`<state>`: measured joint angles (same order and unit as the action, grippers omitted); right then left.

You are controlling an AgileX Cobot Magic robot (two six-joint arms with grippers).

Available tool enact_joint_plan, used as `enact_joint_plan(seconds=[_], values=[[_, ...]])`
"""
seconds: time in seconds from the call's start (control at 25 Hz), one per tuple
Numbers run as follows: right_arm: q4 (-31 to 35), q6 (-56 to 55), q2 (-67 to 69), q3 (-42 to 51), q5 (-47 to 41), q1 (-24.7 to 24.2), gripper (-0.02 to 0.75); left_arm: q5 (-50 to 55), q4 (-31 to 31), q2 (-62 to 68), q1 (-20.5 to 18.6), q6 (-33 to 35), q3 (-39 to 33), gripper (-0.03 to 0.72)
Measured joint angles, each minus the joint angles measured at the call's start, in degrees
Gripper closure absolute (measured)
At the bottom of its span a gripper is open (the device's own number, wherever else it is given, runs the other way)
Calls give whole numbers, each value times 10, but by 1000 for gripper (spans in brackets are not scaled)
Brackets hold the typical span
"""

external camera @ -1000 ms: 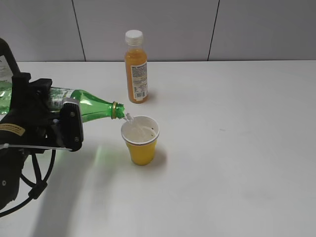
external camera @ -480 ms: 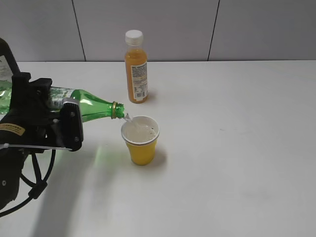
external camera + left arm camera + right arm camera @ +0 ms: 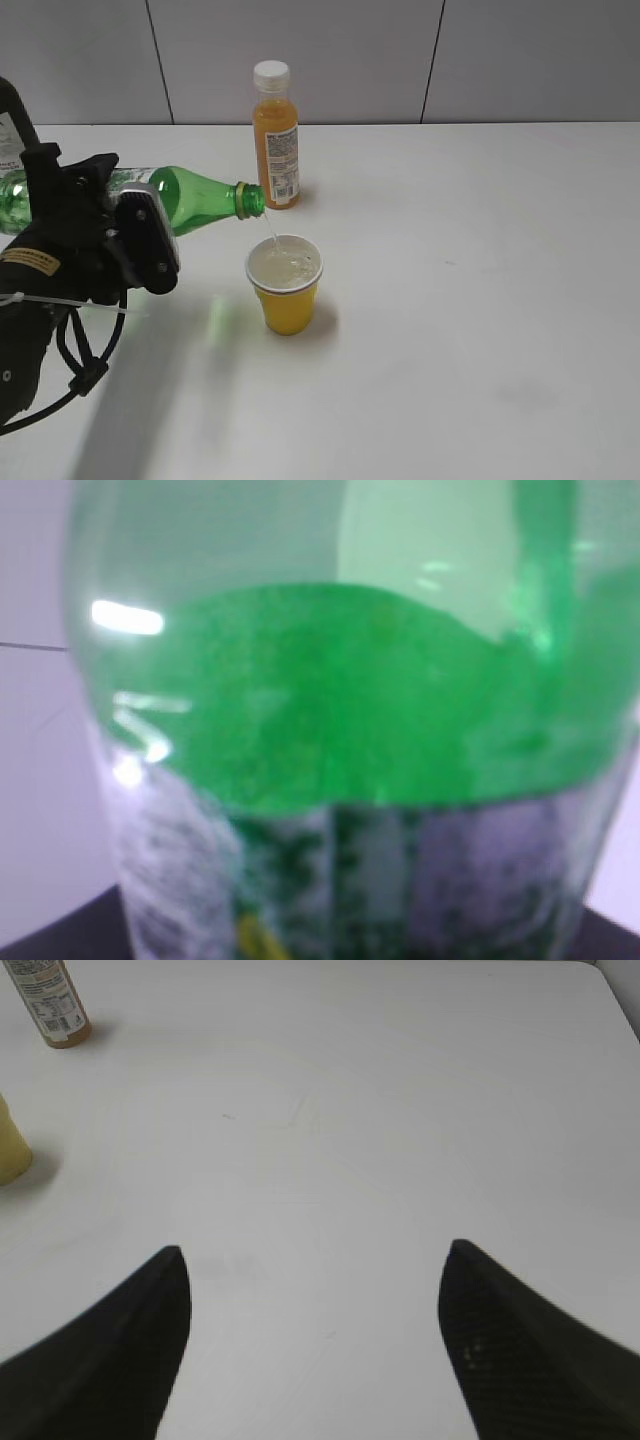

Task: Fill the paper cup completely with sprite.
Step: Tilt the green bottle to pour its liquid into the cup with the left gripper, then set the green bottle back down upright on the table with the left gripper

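Left gripper pinches the sprite bottle, long axis near horizontal, mouth just above the paper cup on the surface. Thin stream, cup near full. Right gripper spread, well apart.

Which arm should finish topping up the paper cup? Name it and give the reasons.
Left. The left gripper already holds the green bottle tipped, its mouth above the paper cup, a thin stream running in. The right gripper is open, holds nothing, and hangs over bare table away from the cup.
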<state>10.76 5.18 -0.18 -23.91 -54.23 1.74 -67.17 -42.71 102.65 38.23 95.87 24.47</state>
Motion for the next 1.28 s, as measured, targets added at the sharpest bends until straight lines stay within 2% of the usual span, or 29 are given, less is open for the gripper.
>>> enact_joint_plan(seconds=[0.28,0.64,0.72,1.04,1.28], values=[[0,0,0,0,0,0,144,0,25,0,0,-129,1,240],[0,0,0,0,0,0,144,0,26,0,0,-406,1,240],[0,0,0,0,0,0,144,0,26,0,0,-437,1,240],[0,0,0,0,0,0,144,0,30,0,0,-641,1,240],[0,0,0,0,0,0,144,0,30,0,0,-761,1,240]])
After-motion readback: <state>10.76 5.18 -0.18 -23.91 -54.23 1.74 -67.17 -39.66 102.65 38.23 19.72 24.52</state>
